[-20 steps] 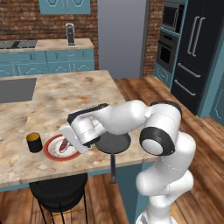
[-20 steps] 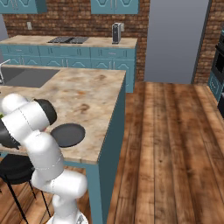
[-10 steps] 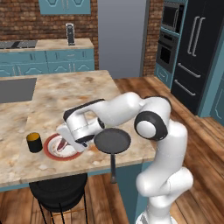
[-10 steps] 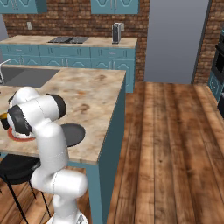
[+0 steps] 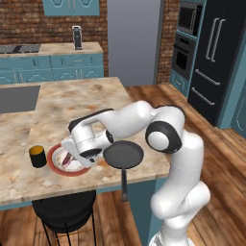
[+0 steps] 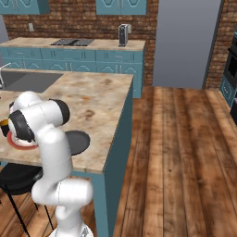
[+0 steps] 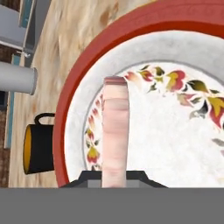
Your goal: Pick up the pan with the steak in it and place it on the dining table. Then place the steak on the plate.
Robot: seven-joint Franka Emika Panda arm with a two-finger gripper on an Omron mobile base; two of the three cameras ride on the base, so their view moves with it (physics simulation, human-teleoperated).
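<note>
Directly beneath the jaws, which are clamped on the steak (image 7: 114,131) held edge-on with its long axis pointing away from them, lies the plate (image 7: 70,92) on the counter (image 5: 72,103), the pan (image 5: 124,154) just beside.

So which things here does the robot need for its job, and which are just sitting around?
For the job:
- steak, pinched in the gripper over the plate
- plate
- pan, empty on the dining table

Just sitting around:
- black cup beside the plate
- stool under the table's edge
</note>
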